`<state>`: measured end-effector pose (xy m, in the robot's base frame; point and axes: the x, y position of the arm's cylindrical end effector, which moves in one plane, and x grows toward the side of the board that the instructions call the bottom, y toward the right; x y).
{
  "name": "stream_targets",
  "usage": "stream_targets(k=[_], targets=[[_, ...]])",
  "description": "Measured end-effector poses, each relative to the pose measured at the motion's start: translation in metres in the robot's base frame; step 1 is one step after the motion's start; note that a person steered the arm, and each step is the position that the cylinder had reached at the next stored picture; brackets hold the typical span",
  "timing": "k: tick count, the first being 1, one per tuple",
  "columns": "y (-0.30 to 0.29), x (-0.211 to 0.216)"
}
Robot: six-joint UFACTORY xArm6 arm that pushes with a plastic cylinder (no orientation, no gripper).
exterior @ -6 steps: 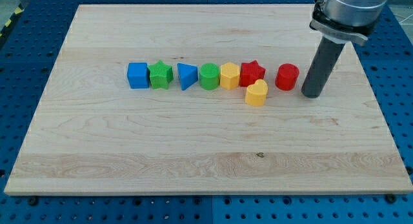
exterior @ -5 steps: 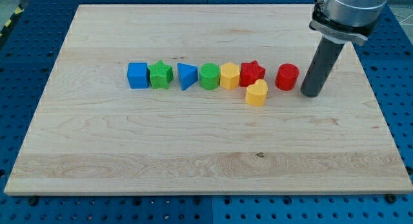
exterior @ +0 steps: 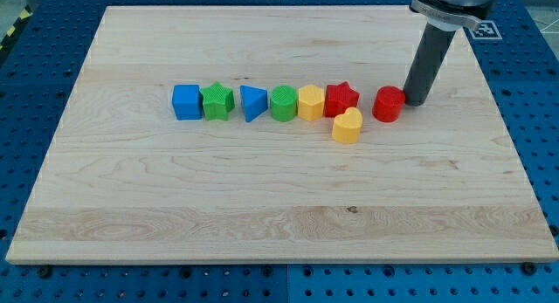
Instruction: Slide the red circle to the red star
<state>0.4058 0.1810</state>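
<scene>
The red circle (exterior: 389, 104) sits on the wooden board, right of the red star (exterior: 341, 99), with a small gap between them. My tip (exterior: 414, 102) is at the red circle's right side, close to or touching its upper right edge. The rod rises from there toward the view's top right. A yellow heart (exterior: 348, 127) lies just below and between the red star and the red circle.
A row of blocks runs left from the red star: a yellow hexagon (exterior: 311, 103), a green circle (exterior: 283, 103), a blue triangle (exterior: 252, 103), a green star (exterior: 217, 101) and a blue square (exterior: 186, 102). The board's (exterior: 262, 207) right edge is near the rod.
My tip has moved away from the camera and slightly left, from the right of the red circle with a gap to right against its upper right side. The blocks have not moved.
</scene>
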Motion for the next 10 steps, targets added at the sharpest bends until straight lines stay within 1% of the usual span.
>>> stream_targets(k=[2, 3, 5, 8, 10], targets=[[0.007, 0.044], [0.001, 0.047], [-0.001, 0.032], [-0.009, 0.027], [-0.028, 0.025]])
